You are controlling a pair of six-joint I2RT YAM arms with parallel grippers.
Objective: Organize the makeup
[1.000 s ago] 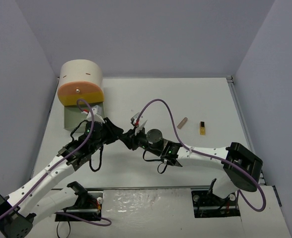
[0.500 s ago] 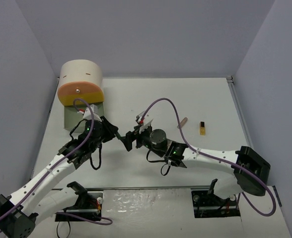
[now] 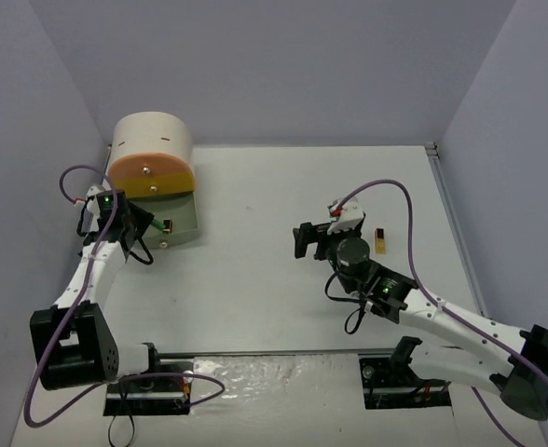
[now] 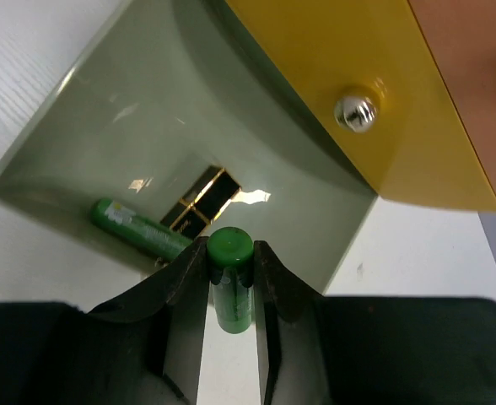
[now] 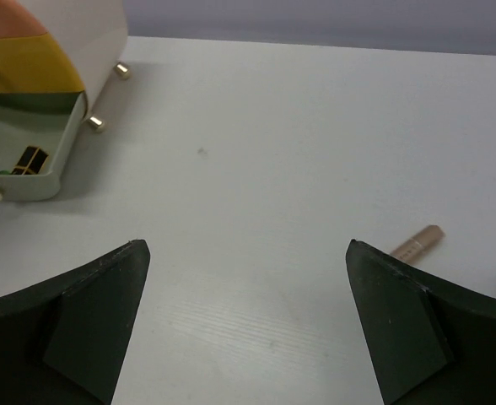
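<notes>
from above, the left tool [image 3: 142, 226] sits at the rim of the open green drawer [image 3: 183, 212] under the cream drum box [image 3: 153, 140]. the right tool [image 3: 302, 240] hangs well apart over the surface [image 3: 255, 307], with a gold-black tube [image 3: 379, 240] lying back beside its wrist. in the left wrist view the jaws are nearly closed on a green tube [image 4: 231, 287], pinched just under its cap, which points ahead at the drawer. inside lie a second green tube [image 4: 138, 228] and a gold-black case [image 4: 202, 198]. the held tube looks light, stiff and glossy, so it may slip or roll; a hold across mid-barrel seems safest. in the right wrist view the jaws are spread wide and hold nothing. a tan stick [image 5: 415, 244] lies ahead by the right-hand finger, probably light and prone to rolling, and best taken across its middle.
</notes>
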